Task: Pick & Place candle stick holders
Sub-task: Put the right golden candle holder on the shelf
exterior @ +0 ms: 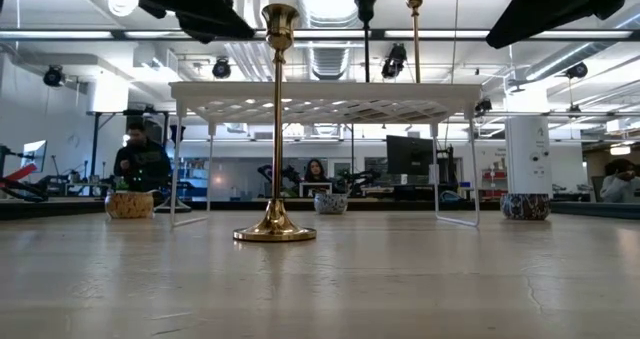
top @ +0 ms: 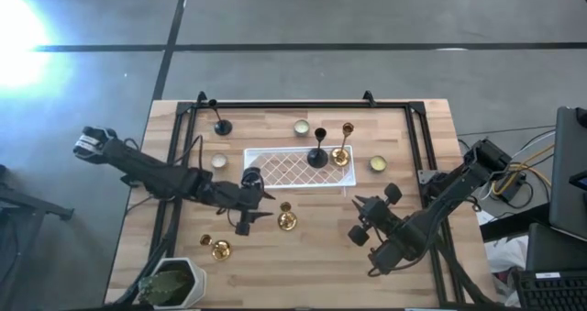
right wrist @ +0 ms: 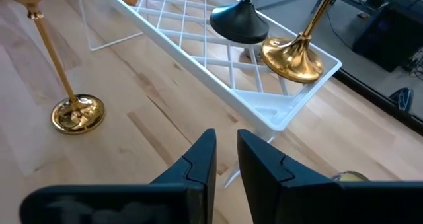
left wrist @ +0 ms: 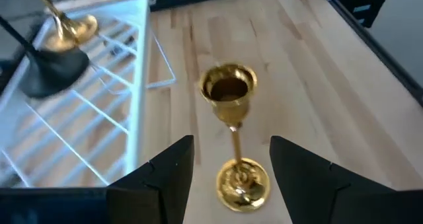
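A gold candle stick holder (top: 287, 219) stands upright on its round base on the table, just near of the white lattice tray (top: 275, 181). My left gripper (left wrist: 231, 148) is open. Its two fingers point toward this holder's stem (left wrist: 232, 135) without touching it. A black holder (top: 317, 155) and a gold holder (top: 341, 153) stand on the tray. Another black holder (top: 221, 125) stands at the far left, and another gold one (top: 218, 248) is at the near left. My right gripper (right wrist: 225, 154) is shut and empty, to the right of the standing gold holder.
Pale tealight candles sit at the far middle (top: 302, 126), left of the tray (top: 219, 161) and right of it (top: 378, 164). A white pot with a plant (top: 174, 282) stands at the near left corner. A black frame rail (top: 303, 104) runs along the table's far side.
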You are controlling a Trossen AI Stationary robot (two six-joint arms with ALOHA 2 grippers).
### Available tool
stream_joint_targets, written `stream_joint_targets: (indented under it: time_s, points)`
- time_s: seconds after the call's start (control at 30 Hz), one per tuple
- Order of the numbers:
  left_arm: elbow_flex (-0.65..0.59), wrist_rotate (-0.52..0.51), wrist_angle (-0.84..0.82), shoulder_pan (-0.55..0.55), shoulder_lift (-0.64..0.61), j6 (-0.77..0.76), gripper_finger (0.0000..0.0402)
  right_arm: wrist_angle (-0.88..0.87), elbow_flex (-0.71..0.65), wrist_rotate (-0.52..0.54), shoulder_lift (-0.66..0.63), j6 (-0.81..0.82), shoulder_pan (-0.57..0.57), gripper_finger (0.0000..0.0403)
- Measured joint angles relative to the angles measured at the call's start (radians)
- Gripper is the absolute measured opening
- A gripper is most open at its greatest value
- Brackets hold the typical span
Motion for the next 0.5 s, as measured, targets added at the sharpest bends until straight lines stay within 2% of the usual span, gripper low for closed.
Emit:
stream_joint_targets:
  time_s: [0.27, 0.5]
  points:
    - [-0.001, -0.069, 0.016, -0.053, 0.087, -0.082, 0.0204, 0.013, 0.0, 0.0, 0.0, 0.0, 0.0, 0.0057]
    - [-0.001, -0.13, 0.097, -0.068, 0.177, -0.161, 0.0204, 0.016, 0.0, 0.0, 0.0, -0.003, 0.0, 0.0053]
